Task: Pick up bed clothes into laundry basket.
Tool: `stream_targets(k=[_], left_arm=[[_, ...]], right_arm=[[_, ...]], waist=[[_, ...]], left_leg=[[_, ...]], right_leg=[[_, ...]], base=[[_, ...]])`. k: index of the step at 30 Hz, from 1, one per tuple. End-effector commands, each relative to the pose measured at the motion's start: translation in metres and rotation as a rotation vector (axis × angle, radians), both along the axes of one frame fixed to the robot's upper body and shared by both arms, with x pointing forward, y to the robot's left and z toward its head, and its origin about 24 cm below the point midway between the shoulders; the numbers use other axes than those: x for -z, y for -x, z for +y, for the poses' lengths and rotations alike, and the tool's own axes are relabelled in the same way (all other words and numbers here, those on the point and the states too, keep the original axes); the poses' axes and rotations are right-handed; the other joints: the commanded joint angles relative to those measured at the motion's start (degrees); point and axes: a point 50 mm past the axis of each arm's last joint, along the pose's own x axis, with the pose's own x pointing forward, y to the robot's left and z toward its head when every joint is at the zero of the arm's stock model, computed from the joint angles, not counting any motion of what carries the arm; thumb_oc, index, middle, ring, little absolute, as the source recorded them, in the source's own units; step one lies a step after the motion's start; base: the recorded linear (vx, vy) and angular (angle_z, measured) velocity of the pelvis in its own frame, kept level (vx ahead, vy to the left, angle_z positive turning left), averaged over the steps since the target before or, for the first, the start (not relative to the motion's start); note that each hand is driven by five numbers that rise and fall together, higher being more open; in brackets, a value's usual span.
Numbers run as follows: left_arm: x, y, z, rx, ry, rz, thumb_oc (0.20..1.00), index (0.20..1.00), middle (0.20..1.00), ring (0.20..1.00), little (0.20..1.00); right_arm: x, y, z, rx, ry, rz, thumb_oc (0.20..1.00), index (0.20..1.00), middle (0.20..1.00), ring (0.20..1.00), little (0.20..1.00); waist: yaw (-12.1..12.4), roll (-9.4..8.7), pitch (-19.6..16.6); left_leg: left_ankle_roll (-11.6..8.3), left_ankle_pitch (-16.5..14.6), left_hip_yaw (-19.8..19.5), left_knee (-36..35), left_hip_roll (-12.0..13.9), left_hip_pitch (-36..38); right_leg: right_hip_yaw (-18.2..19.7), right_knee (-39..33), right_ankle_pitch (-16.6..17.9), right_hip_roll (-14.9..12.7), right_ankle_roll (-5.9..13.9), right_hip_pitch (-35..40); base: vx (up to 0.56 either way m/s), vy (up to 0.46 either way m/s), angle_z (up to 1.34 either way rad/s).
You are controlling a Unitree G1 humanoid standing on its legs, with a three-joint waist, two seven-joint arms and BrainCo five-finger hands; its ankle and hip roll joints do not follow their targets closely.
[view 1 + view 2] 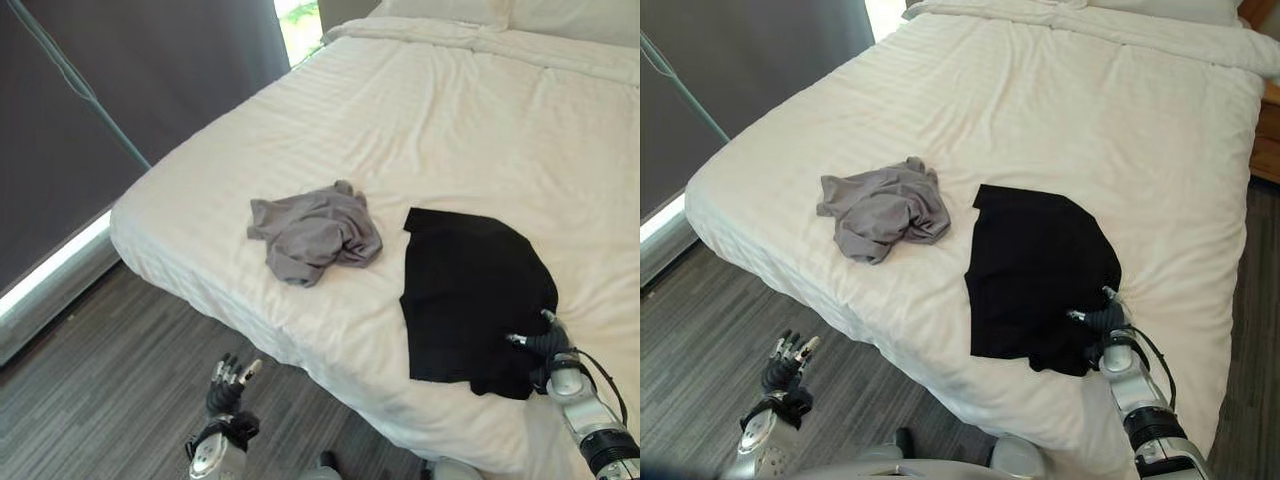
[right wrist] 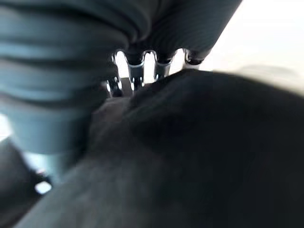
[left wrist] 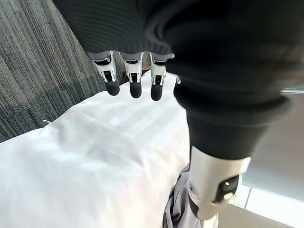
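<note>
Clothes are lying on the white bed point(image 1: 450, 130), two pieces side by side: a black garment point(image 1: 470, 295) spread flat near the foot edge and a crumpled grey garment point(image 1: 315, 232) just beside it toward the robot's left. Nearest to me, the left hand point(image 1: 228, 385) is hanging low over the grey wood-look floor point(image 1: 110, 400) in front of the mattress, its fingers point(image 3: 135, 80) straight and apart, holding nothing. The right hand point(image 1: 1102, 322) is resting at the near corner of the black garment; its wrist view shows dark cloth bunched up against the fingers, but I cannot tell whether they are clamped on it or just pressing. If the hold is shallow, I think the flat cloth is likely to slide out as the arm lifts, or the white sheet underneath could get pinched along with it. Farther up the bed, the grey piece is waiting well clear of both hands. I am seeing no laundry basket from where I stand, so carrying anything off blind seems risky too.
</note>
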Motion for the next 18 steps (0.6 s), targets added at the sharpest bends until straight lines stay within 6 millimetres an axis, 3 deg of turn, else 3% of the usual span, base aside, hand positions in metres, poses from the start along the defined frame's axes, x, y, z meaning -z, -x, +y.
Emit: stream_targets(k=[1,3,5,6,9,10,11,12,14,18], left_arm=[[-0.021,-0.019,0.017,0.01,-0.054,-0.11,1.0,1.0,1.0,1.0,1.0],[-0.025,-0.02,0.027,-0.001,-0.084,-0.116,1.0,1.0,1.0,1.0,1.0],[-0.052,-0.029,0.064,-0.074,-0.186,-0.2,1.0,1.0,1.0,1.0,1.0],[-0.052,-0.029,0.064,-0.074,-0.186,-0.201,1.0,1.0,1.0,1.0,1.0],[-0.08,-0.047,0.066,-0.071,-0.275,-0.307,1.0,1.0,1.0,1.0,1.0],[-0.097,-0.056,0.074,-0.081,-0.331,-0.362,1.0,1.0,1.0,1.0,1.0],[-0.097,-0.056,0.074,-0.08,-0.331,-0.362,1.0,1.0,1.0,1.0,1.0],[-0.111,-0.063,0.08,-0.093,-0.368,-0.4,1.0,1.0,1.0,1.0,1.0],[-0.122,-0.064,0.081,-0.106,-0.394,-0.44,1.0,1.0,1.0,1.0,1.0],[-0.141,-0.065,0.08,-0.117,-0.45,-0.515,1.0,1.0,1.0,1.0,1.0]], right_arm=[[-0.008,-0.039,0.071,-0.249,-0.16,-0.066,0.2,0.2,0.2,0.2,0.2],[-0.031,-0.049,0.059,-0.235,-0.149,-0.155,0.2,0.2,0.2,0.2,0.2],[-0.119,-0.07,0.027,-0.218,-0.082,-0.466,0.2,0.2,0.2,0.2,0.2],[-0.119,-0.071,0.027,-0.218,-0.082,-0.467,0.2,0.2,0.2,0.2,0.2],[-0.193,-0.067,0.012,-0.253,0.002,-0.729,0.2,0.2,0.2,0.2,0.2],[-0.225,-0.056,-0.004,-0.227,0.033,-0.846,0.2,0.2,0.2,0.2,0.2],[-0.225,-0.056,-0.004,-0.227,0.033,-0.846,0.2,0.2,0.2,0.2,0.2],[-0.259,-0.044,-0.019,-0.209,0.073,-0.948,0.2,0.2,0.2,0.2,0.2],[-0.283,-0.033,-0.023,-0.222,0.107,-1.03,0.2,0.2,0.2,0.2,0.2],[-0.314,-0.016,-0.027,-0.24,0.196,-1.122,0.2,0.2,0.2,0.2,0.2]], waist=[[3.8,-3.25,2.0],[3.7,-3.35,1.6],[3.1,-3.84,1.5],[3.1,-3.84,1.4],[2.3,-5.5,1.9],[1.4,-6.38,1.8],[1.5,-6.37,1.8],[0.2,-7.05,1.2],[-0.3,-7.53,0.5],[-0.9,-8.38,-1.0]], left_leg=[[-4.27,4.8,-2.8,1.1,-1.0,-2.7],[-4.51,5.0,-2.8,1.1,-0.6,-2.6],[-4.93,4.5,-3.2,3.2,-0.4,-2.2],[-4.92,4.5,-3.2,3.2,-0.4,-2.3],[-5.14,3.1,-4.3,9.6,-1.2,-4.7],[-5.77,3.7,-4.1,12.4,-0.9,-5.7],[-5.77,3.7,-4.2,12.4,-0.9,-5.8],[-6.11,3.9,-2.7,11.7,0.3,-5.2],[-6.1,3.1,-2.8,9.2,0.6,-4.2],[-6.45,4.8,-7.5,2.9,2.0,-5.4]], right_leg=[[-2.6,1.1,-9.1,-3.1,2.86,7.8],[-2.8,1.1,-9.3,-2.9,2.67,8.3],[-2.0,1.1,-9.6,-2.4,2.41,8.6],[-2.0,1.1,-9.6,-2.4,2.41,8.6],[-0.7,1.1,-9.5,-2.5,1.94,8.8],[-0.6,1.1,-9.4,-2.6,1.82,9.0],[-0.6,1.1,-9.4,-2.6,1.82,8.9],[-0.4,1.1,-9.4,-2.7,2.19,9.2],[0.3,1.1,-9.1,-3.1,2.92,9.2],[3.1,1.1,-9.0,-3.5,4.32,8.2]], base=[[0.0,-0.021,0.17],[0.0,-0.029,0.28],[-0.03,-0.033,0.15],[-0.04,-0.027,-0.08],[-0.04,-0.031,-0.32],[0.0,-0.003,-0.16],[0.03,0.057,-0.11],[0.05,0.092,-0.23],[0.1,0.139,-0.17],[0.13,0.147,-0.31]])
